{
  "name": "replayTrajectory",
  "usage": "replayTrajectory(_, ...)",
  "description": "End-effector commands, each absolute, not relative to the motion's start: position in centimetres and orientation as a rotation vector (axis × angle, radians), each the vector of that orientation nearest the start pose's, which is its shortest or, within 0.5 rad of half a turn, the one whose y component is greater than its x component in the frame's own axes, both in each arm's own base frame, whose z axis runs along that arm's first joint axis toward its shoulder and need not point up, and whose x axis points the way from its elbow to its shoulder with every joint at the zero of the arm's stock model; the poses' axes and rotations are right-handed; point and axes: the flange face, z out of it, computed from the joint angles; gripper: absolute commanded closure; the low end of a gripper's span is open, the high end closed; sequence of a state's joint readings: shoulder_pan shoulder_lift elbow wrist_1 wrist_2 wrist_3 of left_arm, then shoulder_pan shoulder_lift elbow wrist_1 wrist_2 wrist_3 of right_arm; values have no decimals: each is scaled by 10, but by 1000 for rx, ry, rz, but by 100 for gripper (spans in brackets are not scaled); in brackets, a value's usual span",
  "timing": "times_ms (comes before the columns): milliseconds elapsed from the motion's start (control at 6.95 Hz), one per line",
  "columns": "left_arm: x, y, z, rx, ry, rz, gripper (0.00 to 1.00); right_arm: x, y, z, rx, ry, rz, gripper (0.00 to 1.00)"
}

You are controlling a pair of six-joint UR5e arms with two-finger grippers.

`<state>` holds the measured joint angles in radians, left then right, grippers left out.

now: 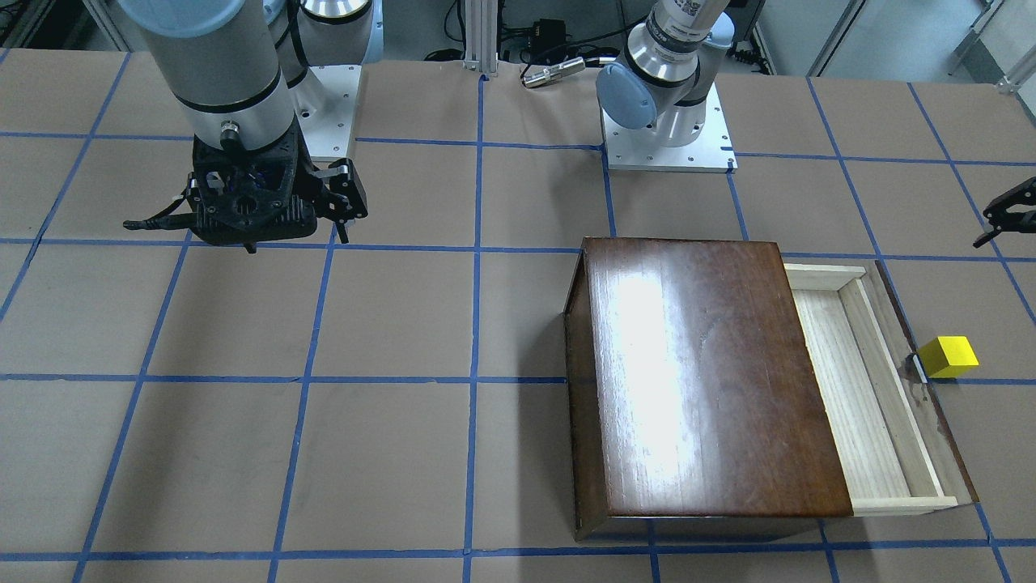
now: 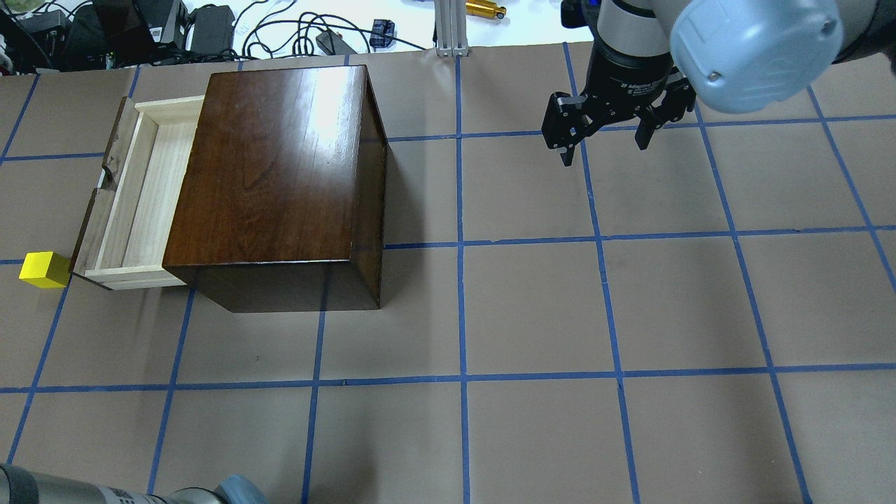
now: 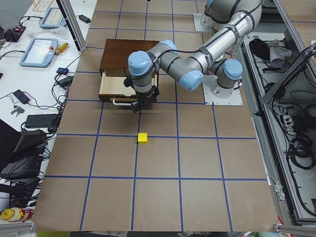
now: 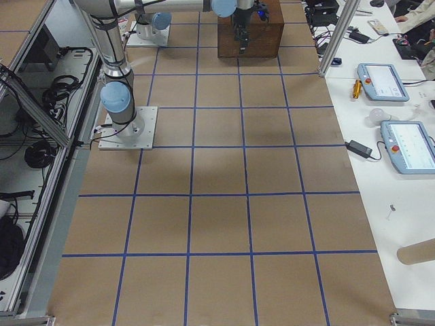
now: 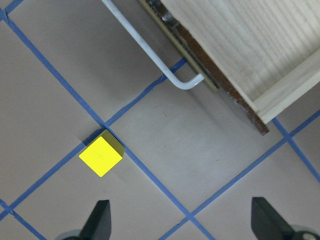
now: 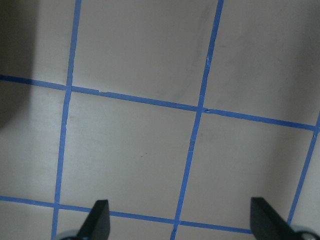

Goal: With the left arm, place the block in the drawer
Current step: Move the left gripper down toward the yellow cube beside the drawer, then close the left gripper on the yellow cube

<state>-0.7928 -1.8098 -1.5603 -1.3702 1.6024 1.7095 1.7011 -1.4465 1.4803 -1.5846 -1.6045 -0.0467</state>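
The yellow block point(image 1: 948, 356) sits on the table just outside the open drawer point(image 1: 858, 405), close to its dark front panel. It also shows in the overhead view point(image 2: 44, 269) and the left wrist view point(image 5: 101, 156). The drawer point(image 2: 140, 210) is pulled out of the dark wooden box point(image 2: 280, 168) and is empty. My left gripper point(image 5: 182, 220) is open and empty, hovering above the table between the drawer's white handle point(image 5: 150, 55) and the block; it shows at the front view's right edge point(image 1: 1004, 214). My right gripper point(image 2: 604, 150) is open and empty, far from the box.
The table is brown paper with a blue tape grid. The left arm's base plate point(image 1: 668, 150) stands behind the box. Cables and devices point(image 2: 210, 28) lie along the far edge. The right wrist view shows only bare table point(image 6: 150, 150).
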Motion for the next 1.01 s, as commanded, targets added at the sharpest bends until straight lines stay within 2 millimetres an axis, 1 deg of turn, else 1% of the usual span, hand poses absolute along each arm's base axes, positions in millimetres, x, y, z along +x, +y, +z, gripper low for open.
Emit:
replayTrajectory(0,339,-503,322,1765,2532,37,0,199,-521,469,-283,3163,29,0)
replayTrajectory(144,344,-507,303,1904,2444,41,0,199,-521,469,-283,3163,29,0)
replayTrajectory(432,356,-517,265,2075,2314,46,0,199,-521,469,-283,3163,29,0)
replayTrajectory(575,360,-520,249,2141,2255,48,0,199,-521,469,-280,3164,29,0)
replayTrajectory(863,364,-524,225,2192,2237,48,0,199,-521,469,-280,3164,29,0)
